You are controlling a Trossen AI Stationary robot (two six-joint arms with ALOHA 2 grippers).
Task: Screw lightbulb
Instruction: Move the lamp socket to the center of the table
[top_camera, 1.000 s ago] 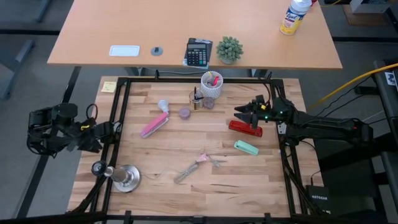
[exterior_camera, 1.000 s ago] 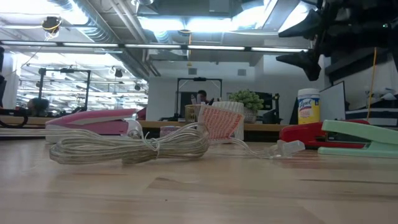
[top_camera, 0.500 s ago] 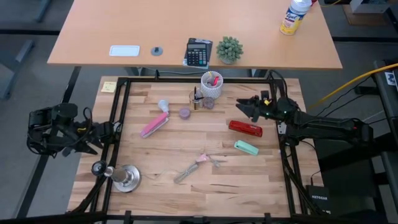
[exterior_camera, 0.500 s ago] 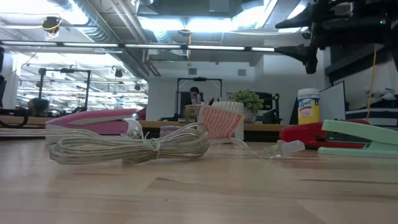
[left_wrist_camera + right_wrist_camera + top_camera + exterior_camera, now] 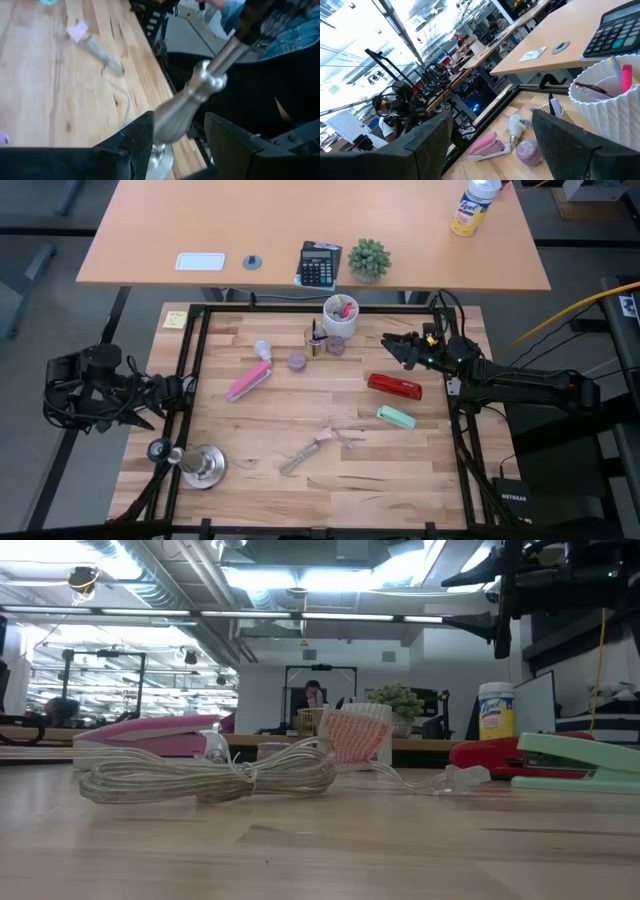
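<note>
High view: the lightbulb (image 5: 263, 349) lies on its side on the workbench (image 5: 300, 490) near the far edge, left of centre, just beside the pink stapler (image 5: 248, 380) and close to the purple cap (image 5: 297, 361). The right gripper (image 5: 392, 345) hovers near the far right edge, jaws wide and empty, facing the bulb. The left gripper (image 5: 165, 395) sits off the left edge, part-open and empty, above the socket stand (image 5: 201, 465) at the near left corner. To grasp well, the right gripper should probably clamp the frosted globe, leaving the screw base free, clear of the stapler.
</note>
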